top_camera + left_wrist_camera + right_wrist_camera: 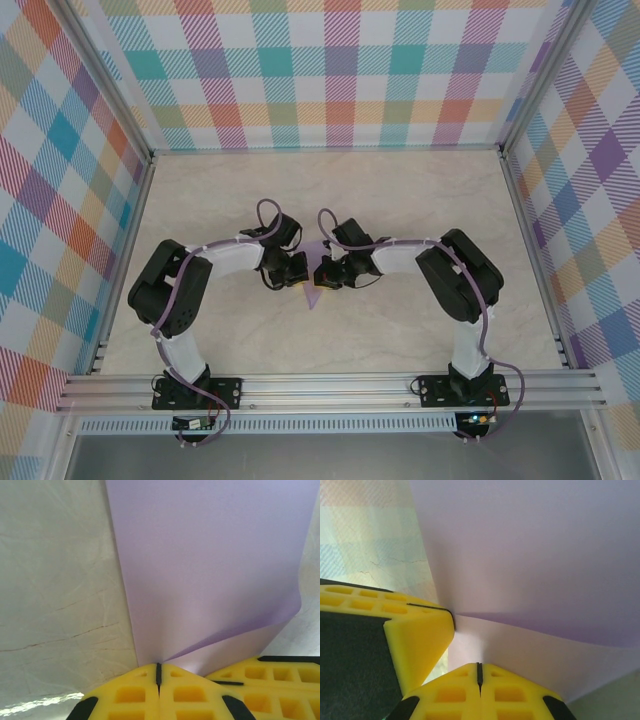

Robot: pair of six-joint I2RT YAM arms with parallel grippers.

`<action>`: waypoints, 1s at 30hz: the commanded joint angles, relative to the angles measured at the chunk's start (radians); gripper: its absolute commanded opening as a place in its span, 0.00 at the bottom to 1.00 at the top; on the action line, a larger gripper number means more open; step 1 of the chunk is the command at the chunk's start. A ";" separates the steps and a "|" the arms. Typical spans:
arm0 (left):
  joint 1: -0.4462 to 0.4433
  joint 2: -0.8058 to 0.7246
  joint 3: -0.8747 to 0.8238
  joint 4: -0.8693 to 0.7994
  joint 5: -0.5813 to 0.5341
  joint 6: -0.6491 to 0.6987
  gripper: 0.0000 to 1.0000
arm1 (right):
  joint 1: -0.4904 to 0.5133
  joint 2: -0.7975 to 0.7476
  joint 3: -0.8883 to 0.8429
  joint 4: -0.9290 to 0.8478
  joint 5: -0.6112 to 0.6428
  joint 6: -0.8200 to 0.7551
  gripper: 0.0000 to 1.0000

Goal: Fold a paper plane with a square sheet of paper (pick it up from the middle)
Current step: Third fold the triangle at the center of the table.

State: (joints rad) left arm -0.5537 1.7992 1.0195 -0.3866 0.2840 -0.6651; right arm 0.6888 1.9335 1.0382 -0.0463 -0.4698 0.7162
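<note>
Centrally, lavender sheet (210, 570), marbled table (400, 195), checkered walls (340, 70)

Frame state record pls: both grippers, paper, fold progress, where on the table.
left gripper: shut, pinching the paper's edge
right gripper: shut, pinching the same sheet, close beside the left gripper
square sheet of paper: pale lavender, bent over on itself between the two grips
fold progress: a pointed tip already showing
location: both grippers meet over the middle of the table
table surface: pale, marbled
</note>
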 commanded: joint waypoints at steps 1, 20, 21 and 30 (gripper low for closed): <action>-0.033 0.117 -0.059 -0.164 -0.144 0.015 0.00 | -0.023 -0.015 -0.033 0.012 0.024 -0.030 0.00; -0.051 0.146 -0.048 -0.205 -0.203 0.021 0.00 | -0.119 -0.164 -0.058 -0.013 0.036 -0.023 0.00; -0.052 0.146 -0.044 -0.204 -0.201 0.021 0.00 | -0.113 -0.151 -0.051 -0.015 0.026 -0.026 0.00; -0.055 0.131 -0.029 -0.208 -0.200 0.021 0.00 | -0.088 -0.047 0.048 -0.058 -0.049 -0.073 0.00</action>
State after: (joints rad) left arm -0.5980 1.8240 1.0580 -0.4473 0.1852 -0.6613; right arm 0.5884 1.8446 1.0260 -0.0624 -0.4679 0.6991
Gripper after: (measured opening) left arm 0.040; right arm 0.043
